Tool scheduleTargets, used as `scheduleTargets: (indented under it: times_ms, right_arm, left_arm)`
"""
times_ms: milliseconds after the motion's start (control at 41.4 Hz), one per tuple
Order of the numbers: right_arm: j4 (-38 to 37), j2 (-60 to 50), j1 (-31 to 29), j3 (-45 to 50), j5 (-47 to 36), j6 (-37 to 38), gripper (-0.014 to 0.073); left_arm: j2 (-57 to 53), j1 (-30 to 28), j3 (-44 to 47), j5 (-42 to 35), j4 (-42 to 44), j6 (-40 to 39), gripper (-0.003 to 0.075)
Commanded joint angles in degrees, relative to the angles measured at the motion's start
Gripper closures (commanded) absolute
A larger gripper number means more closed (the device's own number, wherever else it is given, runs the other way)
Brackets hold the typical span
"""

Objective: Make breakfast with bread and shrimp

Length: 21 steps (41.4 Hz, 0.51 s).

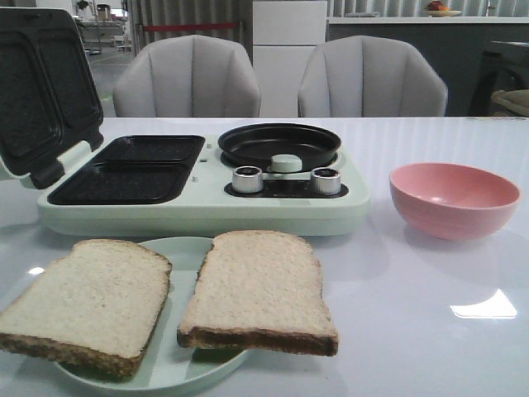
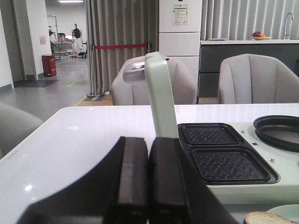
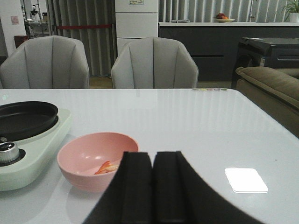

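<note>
Front view shows nothing cooked yet: two pale square bread slices (image 1: pixel 173 298) lie on the mint plate (image 1: pixel 183 251) before the open, empty mint-green breakfast maker (image 1: pixel 207 178). Orange-pink shrimp (image 3: pixel 106 167) sit in the pink bowl (image 3: pixel 93 158) on the white counter (image 1: pixel 413 289). Left fingers (image 2: pixel 148 179) and right fingers (image 3: pixel 153 186) are slightly open.

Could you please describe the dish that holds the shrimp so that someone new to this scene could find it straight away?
Start at the pale green breakfast maker in the middle of the white table. Just to its right, as the robot faces, stands a lone pink bowl, apart from the appliance. It is the only pink, deep dish here; the bread lies on a flat, pale green plate nearer the robot, while orange shrimp sit inside the bowl.
</note>
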State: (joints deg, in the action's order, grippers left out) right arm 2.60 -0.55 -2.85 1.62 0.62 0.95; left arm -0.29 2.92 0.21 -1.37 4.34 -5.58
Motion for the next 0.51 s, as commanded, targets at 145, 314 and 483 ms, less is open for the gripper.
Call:
scheduleTargets:
  times_ms: [145,314,483]
  right_arm:
    - [-0.16,-1.12,-0.1,-0.17,-5.47,-0.53,0.0558]
    - [-0.22,-1.12,-0.1,-0.17,-6.34,-0.53,0.0558]
    - [-0.22,-1.12,-0.1,-2.82,-5.51,-0.53,0.0558]
  left_arm:
    - [-1.28,0.31,1.81,-4.78,-0.47,-0.14,0.0617]
    - [-1.28,0.31,1.81,-5.31,-0.47,-0.14,0.0617]
    - [-1.28,0.44,0.66,-11.84,-0.47,-0.14,0.0617]
